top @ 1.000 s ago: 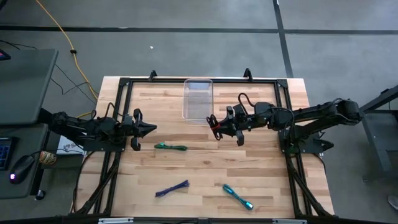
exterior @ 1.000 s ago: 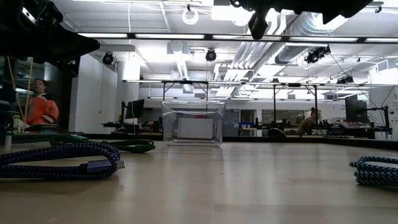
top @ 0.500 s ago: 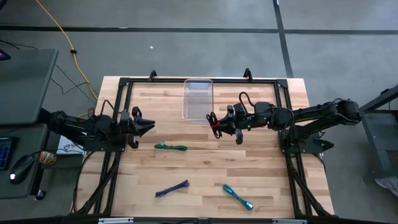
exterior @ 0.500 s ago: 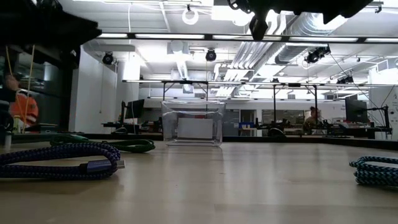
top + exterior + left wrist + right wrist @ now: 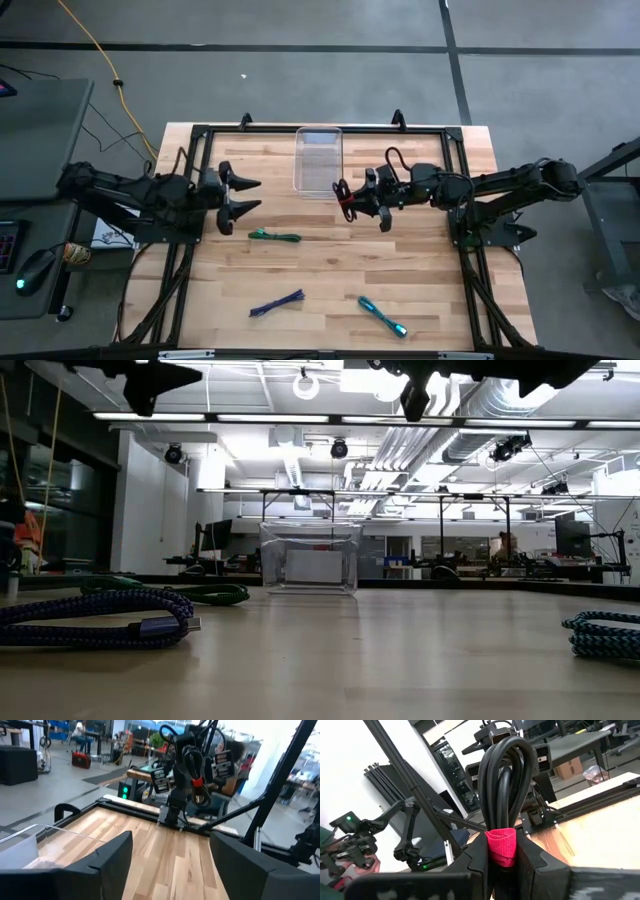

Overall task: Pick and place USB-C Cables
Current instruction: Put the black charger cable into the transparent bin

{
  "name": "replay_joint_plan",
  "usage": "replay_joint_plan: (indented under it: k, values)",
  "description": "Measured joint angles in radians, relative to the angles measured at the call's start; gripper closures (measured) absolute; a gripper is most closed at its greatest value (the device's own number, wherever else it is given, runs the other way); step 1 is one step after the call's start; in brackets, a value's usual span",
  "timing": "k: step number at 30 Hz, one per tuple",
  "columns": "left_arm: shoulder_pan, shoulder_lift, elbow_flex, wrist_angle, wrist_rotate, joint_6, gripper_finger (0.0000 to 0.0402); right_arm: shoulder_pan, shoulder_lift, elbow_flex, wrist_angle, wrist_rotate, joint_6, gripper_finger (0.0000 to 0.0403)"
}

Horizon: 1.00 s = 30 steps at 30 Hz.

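Observation:
My right gripper (image 5: 352, 198) hovers above the table's middle, just near of the clear container (image 5: 319, 158), shut on the red-and-black USB-C cable (image 5: 506, 795). My left gripper (image 5: 248, 195) stands open and high over the table's left part, with nothing between its fingers (image 5: 114, 857). It points toward the right arm. The green cable (image 5: 273, 237) lies flat on the table just near of the left gripper. The purple cable (image 5: 277, 303) and the teal cable (image 5: 383, 316) lie near the front edge. My right gripper pinches the cable bundle between its two fingers at the red strap (image 5: 501, 849) that binds it. The fingers lie about level and point toward the table's left. The black loops (image 5: 507, 780) stick out past the fingertips, and the bundle is lifted clear of the table.
The clear container (image 5: 310, 558) stands upright at the table's far middle. A black frame (image 5: 200, 130) runs along the table's edges. A yellow cord (image 5: 100, 50) lies on the floor beyond the far left corner. People show in the room behind the table.
My left gripper has opened wide, risen, and shifted a little toward the far edge. My right gripper stays shut on the red-and-black cable in about the same place.

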Motion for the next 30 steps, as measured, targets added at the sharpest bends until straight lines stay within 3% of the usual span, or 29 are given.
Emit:
replay_joint_plan:
  k: [9, 17, 24, 30]
  values:
    - [0.0, 0.112, 0.059, 0.012, 0.068, -0.034, 0.0144, 0.0, 0.0, 0.0, 0.028, -0.039, -0.013, 0.0365]
    - [0.0, 0.121, 0.06, 0.051, 0.031, -0.071, 0.0144, 0.0, 0.0, 0.007, 0.013, -0.004, -0.019, 0.0365]
    - [0.002, 0.084, 0.06, 0.065, -0.113, -0.037, 0.0145, -0.042, 0.129, 0.262, -0.285, 0.065, -0.099, 0.0365]
    - [0.006, 0.068, 0.06, 0.127, -0.12, -0.026, 0.0145, -0.135, 0.33, 0.54, -0.529, 0.178, -0.171, 0.0365]
